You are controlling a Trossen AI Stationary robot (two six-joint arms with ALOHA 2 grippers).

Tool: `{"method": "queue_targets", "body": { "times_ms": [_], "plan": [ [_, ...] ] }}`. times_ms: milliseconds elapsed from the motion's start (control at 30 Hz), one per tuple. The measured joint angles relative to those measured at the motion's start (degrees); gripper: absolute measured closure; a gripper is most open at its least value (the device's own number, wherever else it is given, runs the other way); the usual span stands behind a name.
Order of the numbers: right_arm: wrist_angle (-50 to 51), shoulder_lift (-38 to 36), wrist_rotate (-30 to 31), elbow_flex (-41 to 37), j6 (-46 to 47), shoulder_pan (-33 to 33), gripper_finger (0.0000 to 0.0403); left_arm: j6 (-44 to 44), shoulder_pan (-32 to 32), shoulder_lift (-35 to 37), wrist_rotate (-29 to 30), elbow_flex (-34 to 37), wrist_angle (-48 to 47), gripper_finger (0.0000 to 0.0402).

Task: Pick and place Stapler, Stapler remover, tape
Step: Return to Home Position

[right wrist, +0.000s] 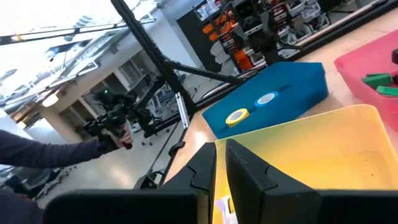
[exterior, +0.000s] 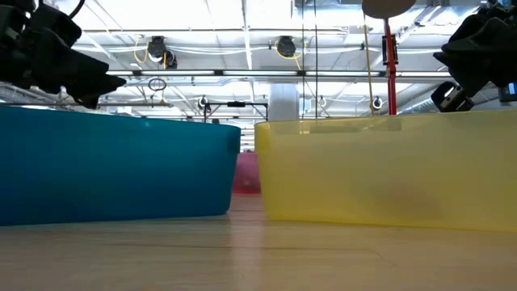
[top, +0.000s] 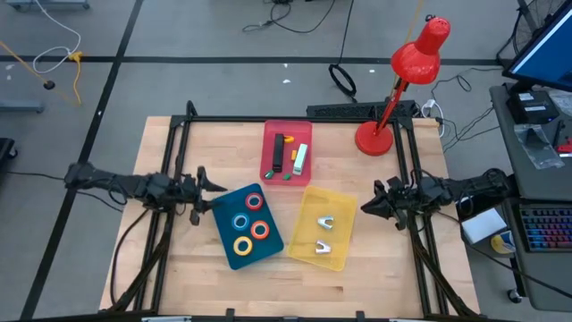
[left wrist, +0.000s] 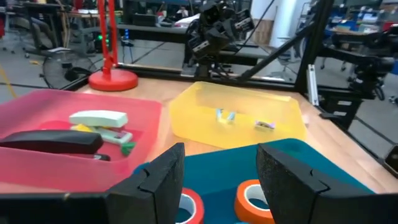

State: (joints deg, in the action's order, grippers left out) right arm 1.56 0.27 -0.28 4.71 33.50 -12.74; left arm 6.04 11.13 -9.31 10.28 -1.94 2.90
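The left claw [left wrist: 221, 154] hangs over the left side of the wooden desk [top: 384, 259], just beside the blue plastic tray [top: 273, 241], its fingers apart. That tray holds four ring-shaped tape rolls: the blue roll [top: 239, 222], the yellow roll [top: 243, 244] and two red-orange rolls [top: 255, 200]. The right claw [right wrist: 221, 152], fingers almost together, hangs beside the yellow plastic tray [top: 304, 234], where two small staple removers [top: 326, 221] lie. A black stapler [top: 278, 154] and a white stapler [top: 301, 158] lie in the red plastic tray [top: 304, 132].

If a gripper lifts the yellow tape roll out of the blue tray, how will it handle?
The yellow tape roll lies flat in the blue tray, so a push would probably slide it; set on edge, a ring would likely roll. It looks small, so probably light. Its round rim may slip between fingers.
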Motion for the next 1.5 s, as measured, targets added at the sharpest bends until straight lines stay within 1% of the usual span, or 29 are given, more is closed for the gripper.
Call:
{"method": "queue_targets", "body": {
  "times_ms": [100,200,300,400,467,633,833,1133,1500],
  "plan": [
    [0.26,0.0,-0.72,0.0,0.17,0.54,0.0374,-0.08,-2.16,1.27,-1.85,-1.64,-3.28,0.0204],
    [0.3,0.0,-0.86,0.0,-0.18,0.84,0.0375,-0.42,-3.92,3.65,-4.78,-3.55,-8.59,0.0204],
    [0.33,0.0,-0.98,0.0,-0.68,1.19,0.0374,0.19,-4.93,6.78,-5.69,-4.52,-12.22,0.0204],
    [0.33,0.0,-1.04,0.0,-1.48,1.21,0.0373,0.33,-4.96,9.21,-5.75,-2.55,-11.35,0.0204],
    [0.33,0.02,-1.02,0.0,-1.59,1.21,0.0374,-0.71,-4.89,8.89,-5.74,-1.46,-8.72,0.0204],
    [0.13,0.0,-0.84,0.0,-1.81,1.21,0.0374,-2.99,-5.12,8.32,-5.76,-1.39,-8.46,0.0204],
    [0.02,0.02,0.99,0.0,-2.85,1.19,0.0374,-3.51,-5.18,8.2,-5.74,-1.37,-8.46,0.0204],
    [-0.09,0.01,1.56,0.0,-2.91,1.19,0.0373,-0.93,-5.18,8.21,-5.52,-1.35,-8.46,0.0204],
    [-0.15,0.02,1.61,0.0,-2.75,1.19,0.0375,-0.93,-5.18,8.21,-5.48,-1.33,-8.46,0.0204]
  ]
}}
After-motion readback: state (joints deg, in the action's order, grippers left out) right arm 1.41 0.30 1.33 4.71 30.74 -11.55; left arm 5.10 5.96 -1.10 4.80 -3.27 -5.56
